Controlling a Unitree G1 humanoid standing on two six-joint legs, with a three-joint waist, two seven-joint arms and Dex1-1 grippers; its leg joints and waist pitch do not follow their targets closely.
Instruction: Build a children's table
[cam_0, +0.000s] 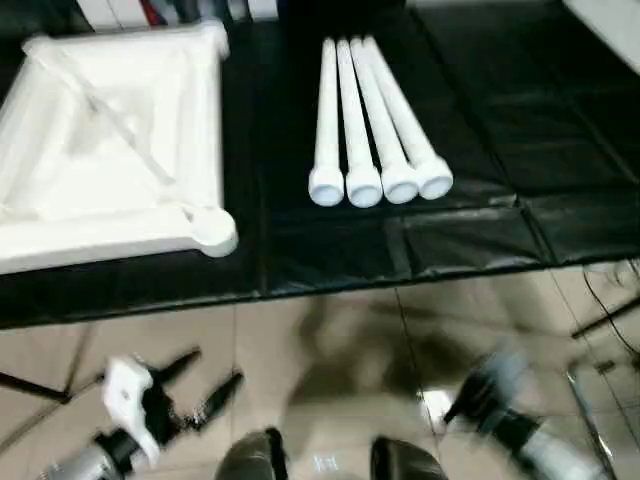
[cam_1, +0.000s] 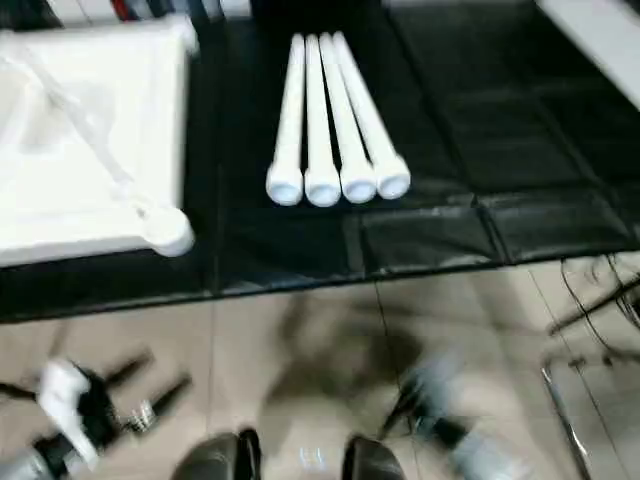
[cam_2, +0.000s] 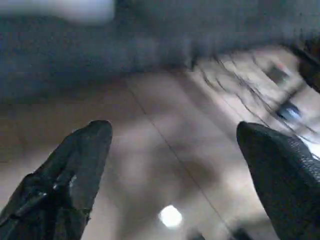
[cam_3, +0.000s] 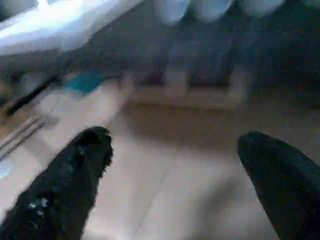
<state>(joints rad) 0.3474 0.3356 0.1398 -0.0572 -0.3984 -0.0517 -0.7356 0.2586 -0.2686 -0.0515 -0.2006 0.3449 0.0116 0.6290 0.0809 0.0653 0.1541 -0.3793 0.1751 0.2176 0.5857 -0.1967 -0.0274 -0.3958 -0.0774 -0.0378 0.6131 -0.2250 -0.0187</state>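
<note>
The white square table top (cam_0: 110, 150) lies upside down on a black mat at the left, ribs up, with a round corner socket (cam_0: 212, 228) at its near right corner. To its right, several white tapered tube legs (cam_0: 370, 120) lie side by side, open ends toward me. My left gripper (cam_0: 205, 385) hangs at about table height in front of the mat, open, nothing between its fingers (cam_2: 75, 170). My right gripper (cam_0: 470, 395) is at the right, blurred; in the right wrist view its fingers (cam_3: 75, 175) stand wide apart and empty.
The black mat (cam_0: 480, 150) covers a table under the parts; beyond its near edge, lower down, are beige floor tiles (cam_0: 340, 340). Cables and a metal stand (cam_0: 605, 310) lie at the right. My two dark feet (cam_0: 330, 460) show at the bottom.
</note>
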